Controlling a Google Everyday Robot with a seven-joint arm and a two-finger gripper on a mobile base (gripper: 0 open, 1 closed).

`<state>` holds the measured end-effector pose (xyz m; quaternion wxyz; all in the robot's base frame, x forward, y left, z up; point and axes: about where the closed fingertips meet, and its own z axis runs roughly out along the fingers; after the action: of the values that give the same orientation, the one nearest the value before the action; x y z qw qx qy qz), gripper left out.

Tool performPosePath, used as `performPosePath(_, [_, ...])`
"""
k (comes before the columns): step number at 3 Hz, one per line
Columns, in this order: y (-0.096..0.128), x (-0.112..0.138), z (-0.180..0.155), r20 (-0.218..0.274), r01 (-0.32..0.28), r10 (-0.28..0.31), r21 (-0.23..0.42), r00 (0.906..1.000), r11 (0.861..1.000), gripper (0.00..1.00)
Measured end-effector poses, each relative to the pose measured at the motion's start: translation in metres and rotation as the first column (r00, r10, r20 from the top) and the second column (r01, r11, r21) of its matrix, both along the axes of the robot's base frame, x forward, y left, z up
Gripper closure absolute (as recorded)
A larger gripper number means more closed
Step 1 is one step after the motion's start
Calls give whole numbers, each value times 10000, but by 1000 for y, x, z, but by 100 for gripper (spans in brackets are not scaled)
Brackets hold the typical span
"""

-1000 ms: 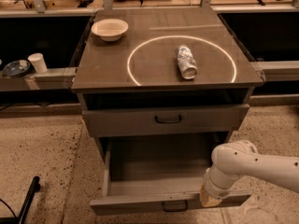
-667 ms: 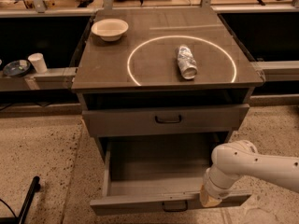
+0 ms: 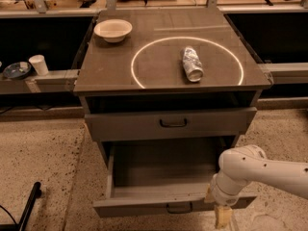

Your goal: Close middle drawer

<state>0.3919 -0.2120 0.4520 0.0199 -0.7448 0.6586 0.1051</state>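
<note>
The middle drawer (image 3: 163, 177) is pulled far out of the grey cabinet and its inside is bare. Its flat grey front (image 3: 144, 208) faces me, with a small black bar handle (image 3: 179, 208) at the centre. My gripper (image 3: 222, 216) hangs from the white arm (image 3: 250, 172) at the right part of that front, touching or just in front of it, right of the handle. The top drawer (image 3: 173, 123) above stands slightly out. A third drawer below is hidden.
On the cabinet top (image 3: 110, 66) stand a white bowl (image 3: 113, 30) at the back left and a crushed can (image 3: 192, 63) lying inside a white ring. A white cup (image 3: 38, 64) and a dish (image 3: 16, 70) sit on the left ledge. A black bar (image 3: 29, 203) lies on the speckled floor at the lower left.
</note>
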Motion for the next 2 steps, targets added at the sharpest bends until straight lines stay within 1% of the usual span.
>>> performPosePath(1, [0, 0, 0, -9, -9, 9, -14, 10000, 10000, 0])
performPosePath(2, [0, 0, 0, -9, -9, 9, -13, 10000, 10000, 0])
